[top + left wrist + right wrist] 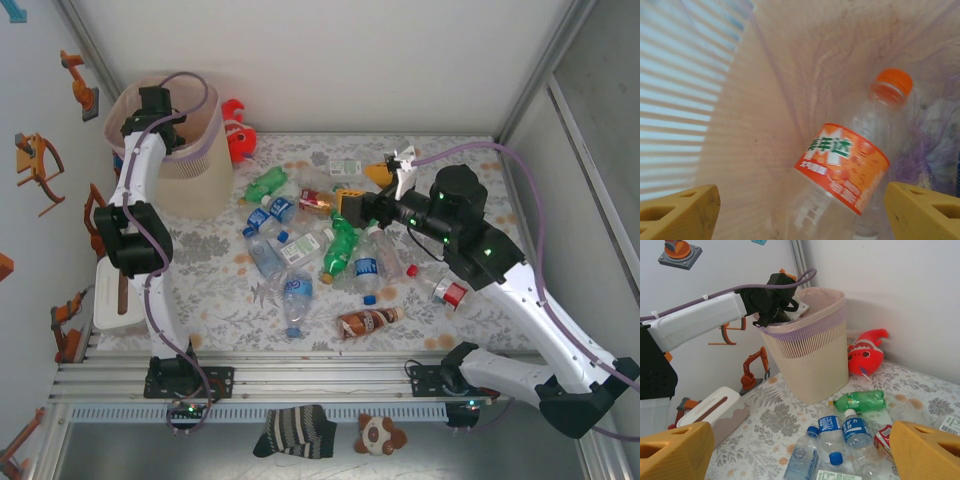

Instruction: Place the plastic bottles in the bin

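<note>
The left wrist looked inside the bin (765, 100) — an orange-labelled bottle (845, 165) lay loose below the left gripper (801, 200), fingers wide apart, holding nothing. From above, the left arm (135, 170) covered the bin's mouth. The right gripper (801, 440) gaped empty over the bottles (855, 427); a fish plush (866, 354) sat beside the bin.

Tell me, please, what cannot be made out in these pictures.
- Left wrist view: orange-capped bottle, base cut by the bottom edge.
- Top view: inside of the bin, covered by the left arm.
- Top view: whatever lies beneath the right arm.
- Right wrist view: clear bottles, cut by the bottom edge.
</note>
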